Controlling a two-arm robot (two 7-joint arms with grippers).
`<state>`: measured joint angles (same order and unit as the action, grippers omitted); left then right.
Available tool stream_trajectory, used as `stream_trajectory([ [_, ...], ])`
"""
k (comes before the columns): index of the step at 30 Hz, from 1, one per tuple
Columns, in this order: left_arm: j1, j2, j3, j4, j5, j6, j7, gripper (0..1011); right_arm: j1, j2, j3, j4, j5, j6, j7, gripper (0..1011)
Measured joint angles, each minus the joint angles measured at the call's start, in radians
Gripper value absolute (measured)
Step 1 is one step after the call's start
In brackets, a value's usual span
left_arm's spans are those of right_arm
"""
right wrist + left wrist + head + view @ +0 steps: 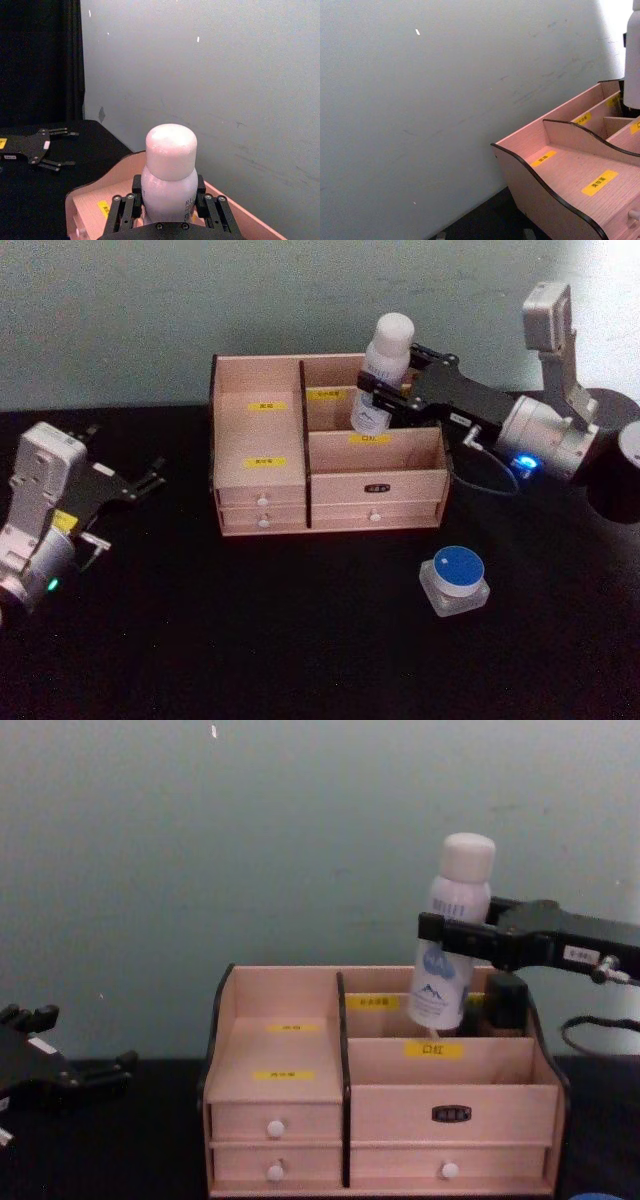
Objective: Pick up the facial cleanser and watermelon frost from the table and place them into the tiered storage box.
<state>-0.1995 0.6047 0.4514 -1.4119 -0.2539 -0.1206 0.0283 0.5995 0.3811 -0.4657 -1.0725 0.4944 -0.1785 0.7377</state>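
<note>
Head view, read left to right.

Left gripper (125, 505): low over the black table (250, 640) at its left side, wrist bent, arm's silver housing towards the robot. It points at the tiered storage box (255, 375), which stands well off to its right. Fingers spread, nothing between them; the right wrist view confirms the spread (70, 148).

Box sits between the two grippers, drawers facing the robot.

Right gripper (372, 395): over the box's rear right compartment, clamped on the facial cleanser (385, 360) at mid-body, one finger on each side (207, 212). Chest view: fingers lie about level; bottle (450, 940) tilted, cap leaning right, base still above the compartment. A dark bottle (505, 1003) stands in that compartment, just right of the cleanser and under the gripper.

Watermelon frost (456, 580): upright on the table, in front of the box's right end, below the right gripper, nearer the robot, well apart from it.

Right arm: comes in from the right, forearm stretched towards the box, a silver link rising behind the wrist.
</note>
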Motion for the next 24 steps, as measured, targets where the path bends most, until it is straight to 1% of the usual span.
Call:
stream_trajectory([
  [5, 0.0, 0.0, 0.0, 0.0, 0.0, 0.0, 0.0, 1001, 0.028, -0.023, -0.006, 0.042, -0.007, -0.012, 0.008, 590],
  [15, 0.0, 0.0, 0.0, 0.0, 0.0, 0.0, 0.0, 1001, 0.065, -0.055, -0.014, 0.108, -0.031, -0.029, 0.007, 590],
  [17, 0.0, 0.0, 0.0, 0.0, 0.0, 0.0, 0.0, 1001, 0.08, -0.069, -0.015, 0.135, -0.039, -0.035, 0.006, 590],
  [20, 0.0, 0.0, 0.0, 0.0, 0.0, 0.0, 0.0, 1001, 0.088, -0.076, -0.016, 0.151, -0.044, -0.038, 0.006, 590],
  [24, 0.0, 0.0, 0.0, 0.0, 0.0, 0.0, 0.0, 1001, 0.114, -0.098, -0.016, 0.201, -0.056, -0.05, 0.005, 590],
])
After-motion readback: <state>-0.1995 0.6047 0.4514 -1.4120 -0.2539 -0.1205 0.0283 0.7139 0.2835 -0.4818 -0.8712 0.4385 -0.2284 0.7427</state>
